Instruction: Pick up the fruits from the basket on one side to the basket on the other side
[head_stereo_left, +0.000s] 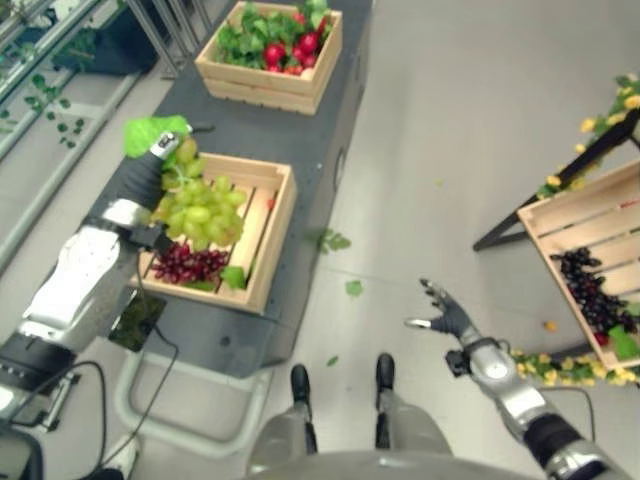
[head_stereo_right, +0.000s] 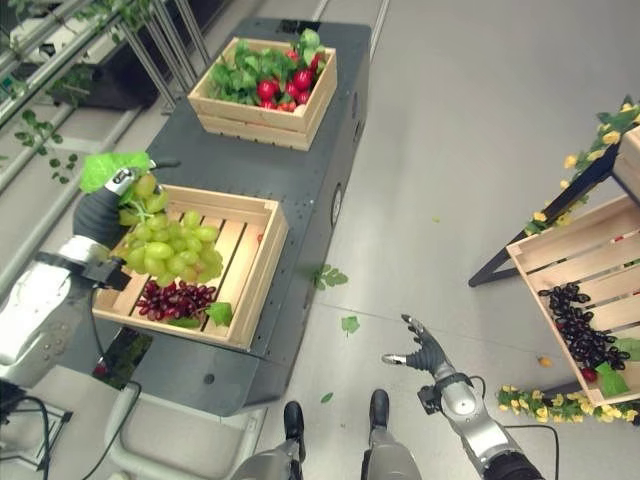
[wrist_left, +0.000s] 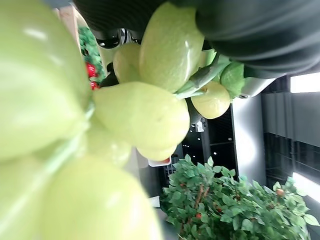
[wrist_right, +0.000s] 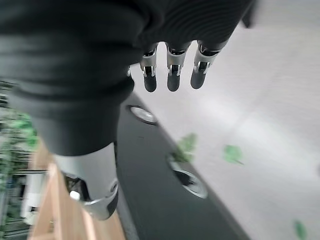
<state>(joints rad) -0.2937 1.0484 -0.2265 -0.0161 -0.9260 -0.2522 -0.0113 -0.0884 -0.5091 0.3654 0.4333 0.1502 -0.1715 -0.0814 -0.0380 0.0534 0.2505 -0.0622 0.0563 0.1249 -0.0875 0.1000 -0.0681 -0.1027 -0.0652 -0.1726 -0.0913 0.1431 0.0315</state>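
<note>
I see the bunch of green grapes (head_stereo_left: 200, 208) hanging from my left hand (head_stereo_left: 158, 148) at the left of the frame, lifted over the near wooden crate (head_stereo_left: 272, 240). The hand's fingers are curled round the top of the bunch, by a green leaf (head_stereo_left: 152, 132). In the left wrist view the pale green grapes (wrist_left: 145, 110) and their stem sit right against the hand's dark cover. Below the bunch, a bunch of dark red grapes (head_stereo_left: 188, 264) lies in the crate's lower left corner with a small leaf beside it. The crate stands on the dark table (head_stereo_left: 310, 150), which runs from the lower left up to the top centre of the frame. A second crate (head_stereo_left: 268, 78) sits at the table's far end, well apart from the first, holding red fruit and green leaves.

My right hand (head_stereo_left: 447, 312) is at the lower right of the frame, over the grey floor (head_stereo_left: 450, 130), fingers spread wide and holding nothing. At the right edge a tilted crate (head_stereo_left: 590, 235) holds a bunch of dark grapes (head_stereo_left: 590, 290). Loose green leaves (head_stereo_left: 332, 240) lie on the floor between the table and my right hand
</note>
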